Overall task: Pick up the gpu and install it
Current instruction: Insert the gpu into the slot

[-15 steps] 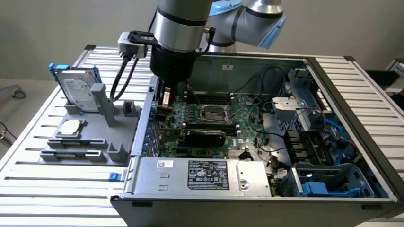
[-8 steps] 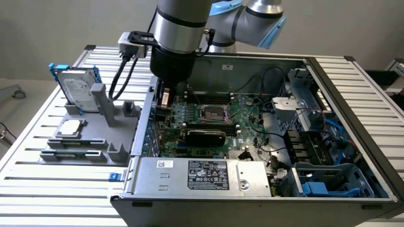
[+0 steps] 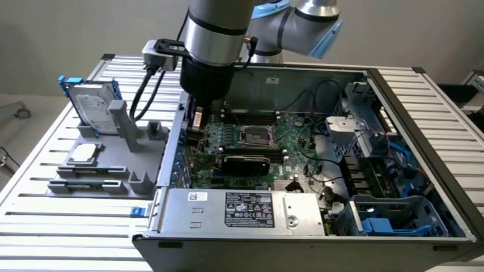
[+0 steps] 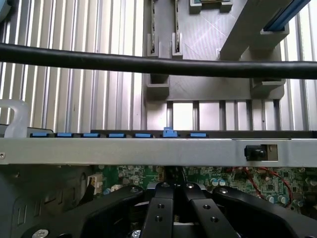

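Slatted table (image 3: 45,187) carries the open computer case (image 3: 423,141); we see our claw (image 4: 173,198) pressed together low over the motherboard (image 3: 287,136), the gpu (image 3: 243,162) lying flat just beyond it toward the power supply (image 3: 242,212), its long axis running across the board

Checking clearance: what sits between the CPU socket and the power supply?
The gpu, a black card on the motherboard, in the exterior view.

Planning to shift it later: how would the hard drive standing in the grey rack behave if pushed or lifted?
The hard drive looks like a rigid metal slab, so probably stiff and heavy for its size. Standing on edge in the grey rack, it might tip if pushed sideways, though the slot likely steadies it.
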Motion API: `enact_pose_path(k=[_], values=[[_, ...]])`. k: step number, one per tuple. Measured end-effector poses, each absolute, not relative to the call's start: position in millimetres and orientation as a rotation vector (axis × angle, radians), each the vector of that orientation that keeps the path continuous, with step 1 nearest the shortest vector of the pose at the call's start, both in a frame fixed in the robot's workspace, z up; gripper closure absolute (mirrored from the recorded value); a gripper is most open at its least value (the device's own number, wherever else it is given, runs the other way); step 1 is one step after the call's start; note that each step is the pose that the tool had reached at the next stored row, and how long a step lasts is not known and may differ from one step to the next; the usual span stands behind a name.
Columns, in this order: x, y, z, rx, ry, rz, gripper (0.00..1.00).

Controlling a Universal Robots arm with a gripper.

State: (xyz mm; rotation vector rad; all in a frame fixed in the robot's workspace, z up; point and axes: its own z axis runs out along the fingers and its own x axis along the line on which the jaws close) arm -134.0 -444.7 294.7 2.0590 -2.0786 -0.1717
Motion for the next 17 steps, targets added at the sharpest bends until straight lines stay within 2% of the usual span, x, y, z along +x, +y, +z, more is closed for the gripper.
enact_pose_path(k=[17], values=[[-122, -445, 304, 2.048, -2.090, -0.169, 0.89]])
